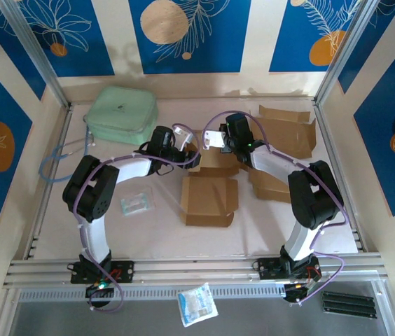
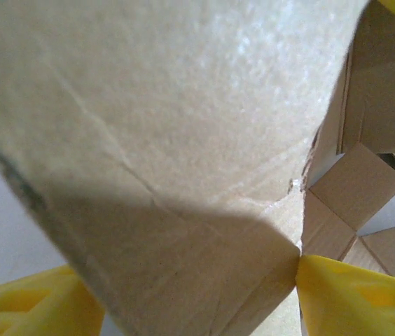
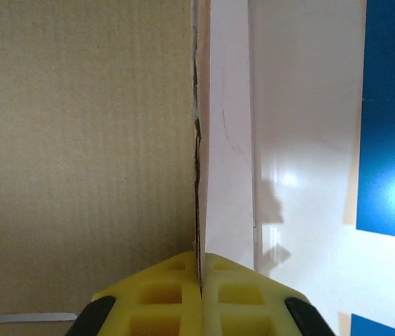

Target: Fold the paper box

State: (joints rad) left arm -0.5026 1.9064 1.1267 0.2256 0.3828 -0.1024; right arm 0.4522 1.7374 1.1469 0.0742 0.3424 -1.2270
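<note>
**Top external view: two arms meet at the far side of the paper box**

Top external view puts the paper box close to the middle of the frame, brown and lying open on the pale table. Its far panels stand up where the left arm and the right arm reach in from both sides.

A mint green pouch lies in the upper left, with a thin blue cable below it near the left wall. More flat cardboard lies in the upper right, and another piece lies partly under the right arm. A small clear packet is just left of the box. A second packet lies at the bottom edge, in front of the arm bases.

In the left wrist view, the left gripper has its jaws spread wide. One yellow finger is in the lower left corner and the other is in the lower right. A large cardboard flap of the box comes down between them, and its lower corner touches the tip of the lower right finger.

In the right wrist view, the right gripper has its jaws pressed together at the bottom centre. They pinch the thin edge of a box panel, which runs straight up the frame from the seam between them.
</note>
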